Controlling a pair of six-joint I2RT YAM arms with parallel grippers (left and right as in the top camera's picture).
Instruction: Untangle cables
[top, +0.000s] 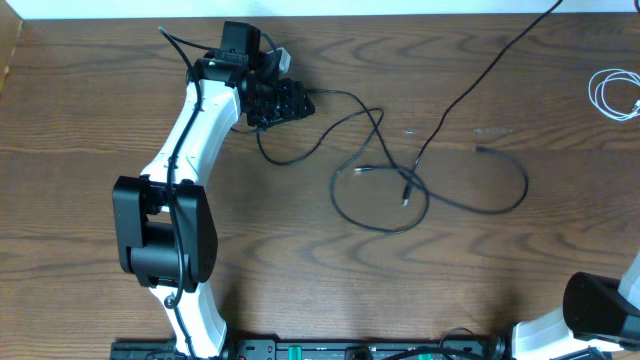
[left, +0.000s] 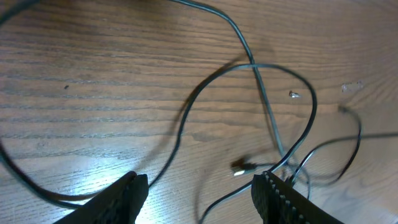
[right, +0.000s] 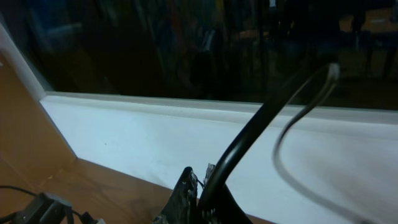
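Fingers (left: 124, 196) of left gripper (top: 298, 103) stood spread. Black cables (top: 385, 180) looped just beside them, crossing mid-table (top: 300, 270), well apart from near and left edges. One strand ran off far edge. White cable (top: 612, 95) coiled at right edge. Right gripper (right: 189, 199) pressed shut.

Tangled cables (top: 408, 188) lie mid-table (top: 300, 270), one strand running off toward the far right corner. Left pincer (top: 300, 103) sits behind-left of them. Coiled cable (top: 603, 100) lies well apart at the right edge.
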